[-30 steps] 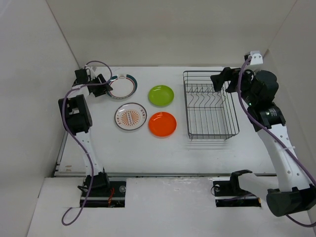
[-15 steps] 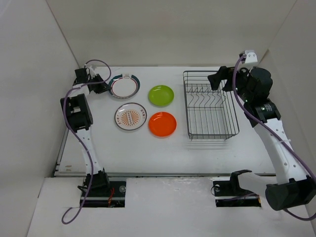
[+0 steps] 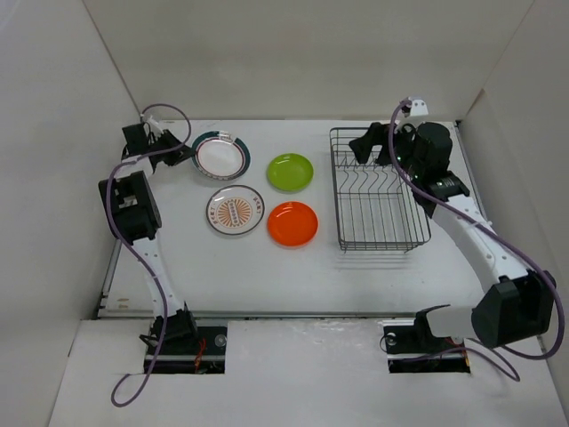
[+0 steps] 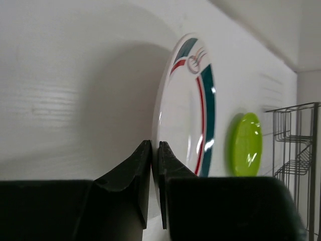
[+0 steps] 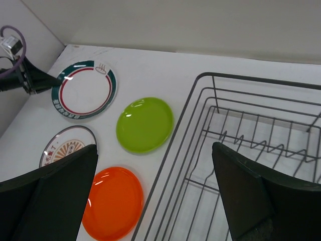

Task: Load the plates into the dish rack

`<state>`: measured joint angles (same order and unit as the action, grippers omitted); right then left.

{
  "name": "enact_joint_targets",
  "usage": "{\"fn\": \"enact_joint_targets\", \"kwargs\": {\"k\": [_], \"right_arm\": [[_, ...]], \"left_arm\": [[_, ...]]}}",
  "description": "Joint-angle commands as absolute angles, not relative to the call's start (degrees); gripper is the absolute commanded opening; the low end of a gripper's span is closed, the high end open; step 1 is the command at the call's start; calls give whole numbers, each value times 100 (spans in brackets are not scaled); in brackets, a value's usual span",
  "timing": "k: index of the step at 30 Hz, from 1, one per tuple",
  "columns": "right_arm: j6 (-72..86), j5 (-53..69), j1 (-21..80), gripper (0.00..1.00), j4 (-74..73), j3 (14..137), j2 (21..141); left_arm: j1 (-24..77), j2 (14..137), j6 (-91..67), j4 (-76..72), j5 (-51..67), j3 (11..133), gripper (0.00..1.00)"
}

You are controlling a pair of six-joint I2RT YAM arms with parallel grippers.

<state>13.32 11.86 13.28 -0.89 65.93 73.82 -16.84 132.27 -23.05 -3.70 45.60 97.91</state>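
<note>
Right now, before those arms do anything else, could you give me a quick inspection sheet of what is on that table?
Surface: white table, flat.
Job's things: teal-rimmed plate, lime green plate, sunburst plate and orange plate grouped left of the dish rack; no plate in the rack.
Clutter: nothing seen.
Hands: left hand shut on the teal-rimmed plate's edge; right hand open above the rack's far end, holding nothing.
Cables: purple cable looped along each arm, none lying among the plates.
Surroundings: plain white walls on three sides.
</note>
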Motion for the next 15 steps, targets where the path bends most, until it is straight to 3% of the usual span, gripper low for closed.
{"fn": "enact_joint_targets", "kwargs": {"k": [1, 6, 15], "right_arm": [[1512, 1765, 1380, 100, 1001, 6591, 7654], [1564, 2302, 1485, 100, 1081, 7126, 8261], [1617, 3146, 2170, 100, 1590, 8085, 9289]], "left_arm": [[-1810, 12209, -2986, -1458, 5194, 9879, 0], [-1863, 12015, -3560, -1819, 6080, 9993, 0], [-1863, 10943, -4561, -3040, 7584, 8790, 0]]}}
